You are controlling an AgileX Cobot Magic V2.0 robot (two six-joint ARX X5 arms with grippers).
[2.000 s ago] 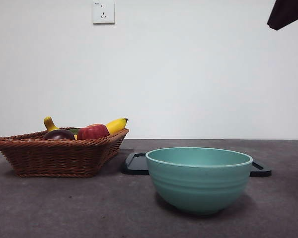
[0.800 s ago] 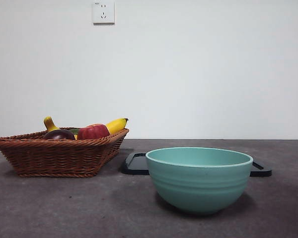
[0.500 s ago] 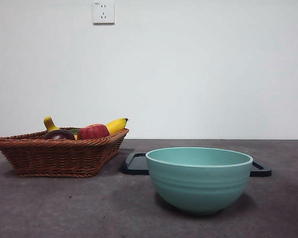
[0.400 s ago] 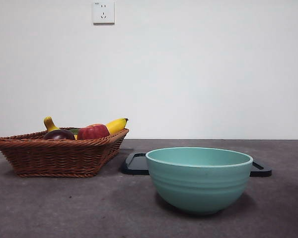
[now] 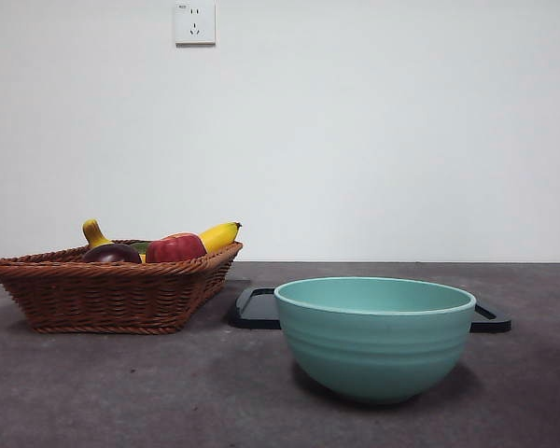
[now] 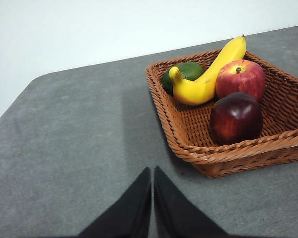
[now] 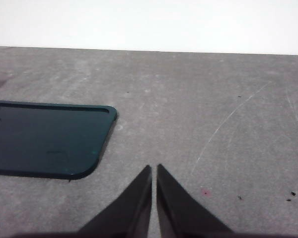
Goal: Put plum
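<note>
Vs. earlier front views: the dark arm tip once seen at the upper right corner is gone; basket, bowl and tray are unmoved.

Basket [image 5: 103, 294]: woven brown wicker, shallow, angular, set on grey matte tabletop [image 5: 168, 392]. Contents: plum [image 6: 236, 118], glossy, dark maroon, round, by the near wall; red apple [image 6: 240, 78] touching it behind; yellow curved banana [image 6: 208, 74]; green fruit [image 6: 186, 72], partly hidden.

Bowl [image 5: 375, 336]: teal, ribbed, round; inside not seen.

Tray [image 7: 44, 146]: black, flat, rounded corners, behind bowl.

Left gripper [image 6: 152, 198]: fingers closed, empty, near basket. Right gripper [image 7: 154, 198]: fingers closed, empty, beside tray.
</note>
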